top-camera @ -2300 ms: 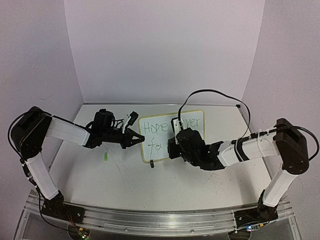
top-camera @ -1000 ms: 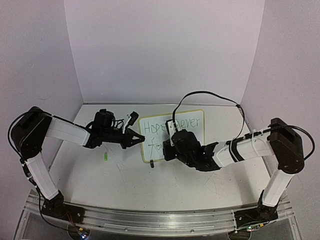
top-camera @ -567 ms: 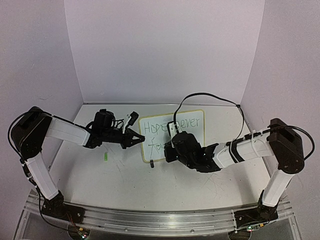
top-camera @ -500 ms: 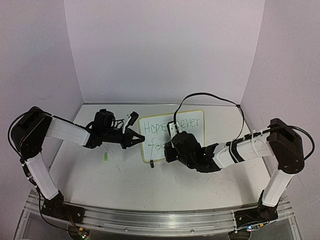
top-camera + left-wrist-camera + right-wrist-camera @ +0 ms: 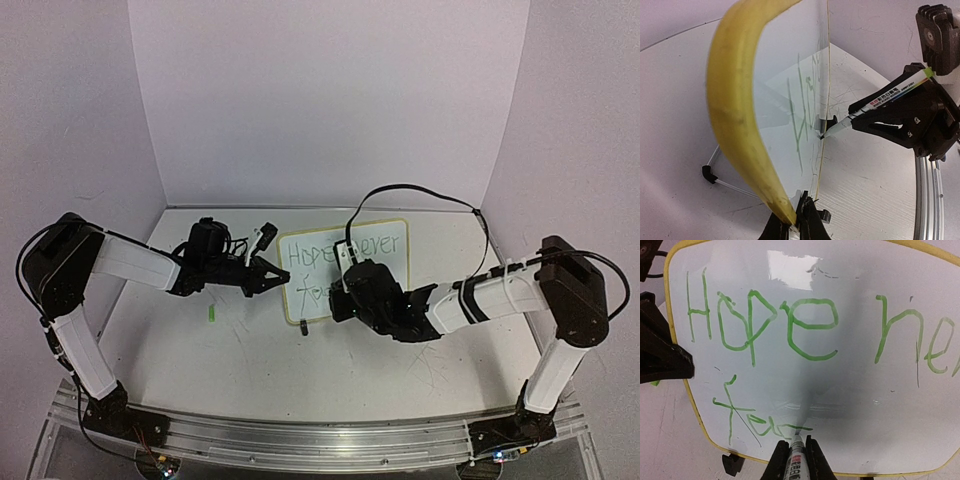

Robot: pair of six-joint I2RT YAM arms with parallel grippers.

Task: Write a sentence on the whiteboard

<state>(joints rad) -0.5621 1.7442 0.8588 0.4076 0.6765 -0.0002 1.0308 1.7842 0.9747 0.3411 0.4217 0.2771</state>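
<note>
Lengthwise left-to-right, propped whiteboard (image 5: pixel 318 274), face nearward.

The whiteboard (image 5: pixel 850 370) is glossy and smooth, with a plastic-looking yellow rim (image 5: pixel 735 125). The desk (image 5: pixel 300 370) is matt white, scratched and faintly grained.

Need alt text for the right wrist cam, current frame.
The right pincer holds a marker with its tip on the whiteboard, partway through the second line of green handwriting. The sentence reads "Hope ne…" on top, cut off by the frame, and roughly "fa" below. The left pincer grips the board's yellow-rimmed left edge.
</note>
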